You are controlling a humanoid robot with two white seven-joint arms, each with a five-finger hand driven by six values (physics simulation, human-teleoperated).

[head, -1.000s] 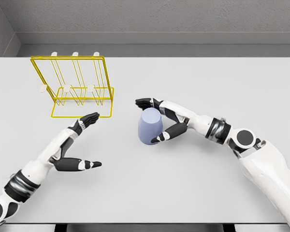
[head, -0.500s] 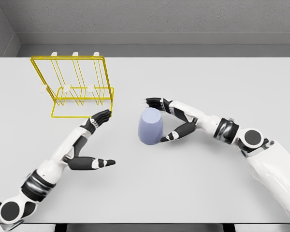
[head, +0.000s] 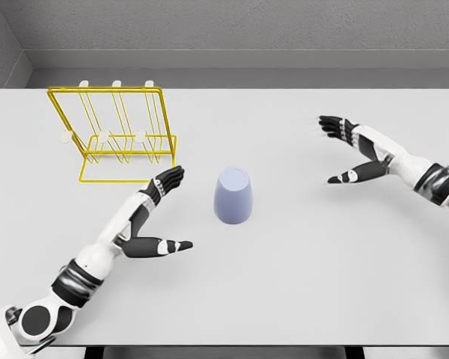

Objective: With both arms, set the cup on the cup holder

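A wide pale grey table [head: 299, 284] fills nearly the whole head view, with a grey wall behind it at twelve o'clock.

Next in size are the two white arms. The left arm enters from seven o'clock and reaches toward the centre. Its left hand [head: 156, 217] is open, the dark fingers [head: 168, 179] stretched straight and held close together, the thumb [head: 168, 246] splayed out well apart from them (a wide, empty V). It holds nothing and sits just left of the cup, not touching it.

The right arm enters from three o'clock. Its right hand [head: 352, 149] is also open and empty, fingers spread loosely, thumb pointing back toward the centre. It is well apart from the cup, at about two o'clock from it.

The yellow wire cup holder [head: 117, 134] stands upright at ten o'clock on the table, with three white-tipped pegs along its top rail and more lower down. The left fingertips are near its front right corner.

The cup [head: 233, 196], pale lavender blue, stands on the table close to the middle of the view, wider at its lower end, between the two hands and free of both.
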